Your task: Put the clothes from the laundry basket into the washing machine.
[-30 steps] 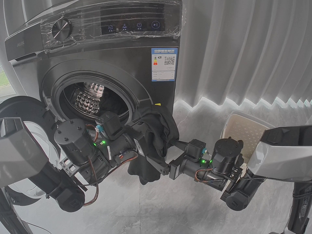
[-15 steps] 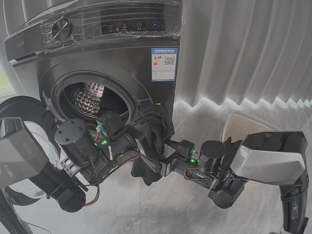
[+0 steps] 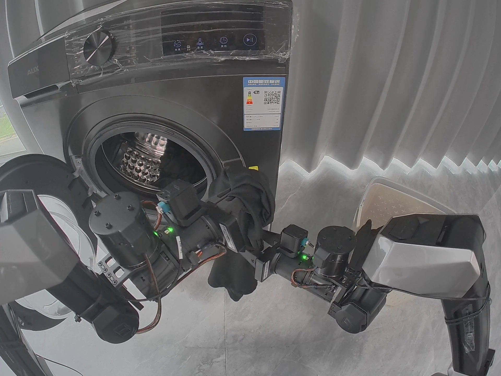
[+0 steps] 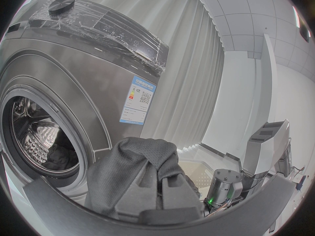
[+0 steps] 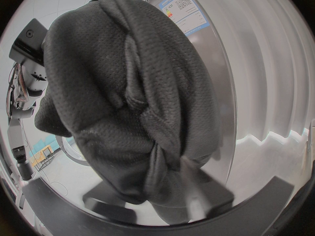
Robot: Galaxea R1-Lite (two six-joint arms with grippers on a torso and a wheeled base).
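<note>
Right arm [image 3: 417,257] has shifted left to black mesh garment [image 3: 251,194], now beside open drum [image 3: 151,157] of dark grey washing machine [image 3: 156,87]; left hand [image 4: 159,187] pinches it, right hand [image 3: 249,261] grip can't tell, so best push deep b4 release.

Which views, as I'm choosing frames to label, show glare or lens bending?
Head view: glare along the curtain hem and on film wrapping the washing machine. Left wrist view: fisheye curves the machine. Right wrist view: dark corners around the black garment.

The arms [image 3: 209,231] have black cylindrical joints [image 3: 122,225], silver-grey shells [image 3: 422,257], brown cables [image 3: 151,298].
</note>
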